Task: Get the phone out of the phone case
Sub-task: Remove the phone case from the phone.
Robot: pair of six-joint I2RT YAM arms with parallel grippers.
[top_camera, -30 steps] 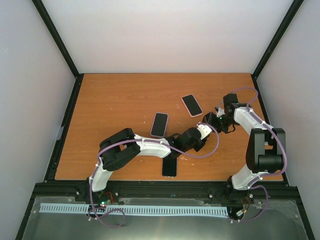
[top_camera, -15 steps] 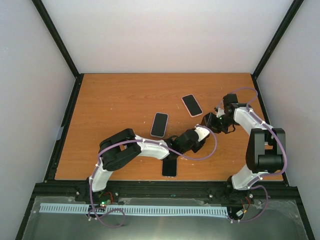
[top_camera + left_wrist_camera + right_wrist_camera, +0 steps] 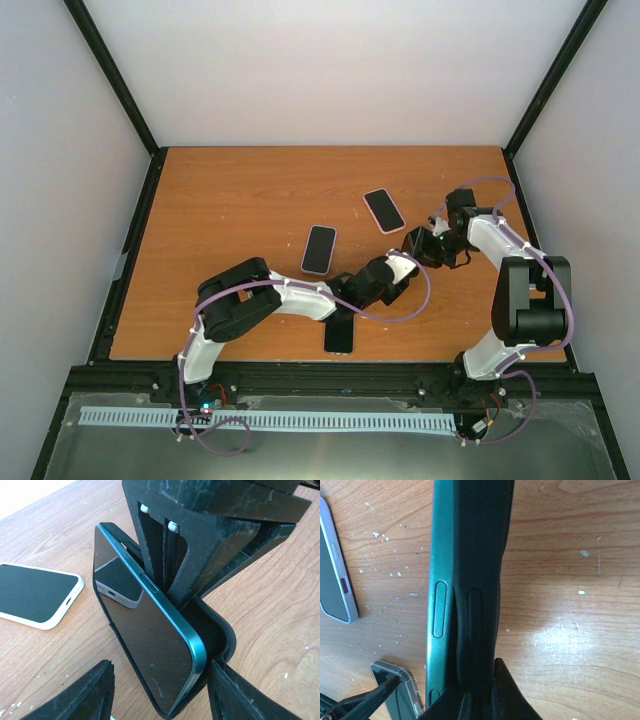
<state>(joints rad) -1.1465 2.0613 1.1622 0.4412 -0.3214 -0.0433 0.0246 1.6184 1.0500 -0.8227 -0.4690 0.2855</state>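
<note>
A phone with a teal edge [image 3: 150, 630] stands on its side, partly out of its black case [image 3: 222, 635]. In the right wrist view the teal phone [image 3: 440, 580] is at the left and the black case [image 3: 480, 555] bulges away from it. My right gripper [image 3: 480, 695] is shut on the case's edge. My left gripper [image 3: 160, 685] is open and straddles the phone's near end. Its right finger [image 3: 240, 695] rests against the case, and its left finger [image 3: 90, 695] stands apart from the screen. In the top view both grippers, left [image 3: 403, 262] and right [image 3: 420, 244], meet right of centre.
A white-cased phone [image 3: 319, 249] lies left of the grippers and shows in the left wrist view [image 3: 37, 595]. Another cased phone [image 3: 384, 210] lies behind them. A dark phone [image 3: 339, 333] lies near the front edge. The wooden table [image 3: 230, 200] has black rails at its sides.
Both grippers and the phone have shifted slightly to the left. The three loose phones have not moved.
</note>
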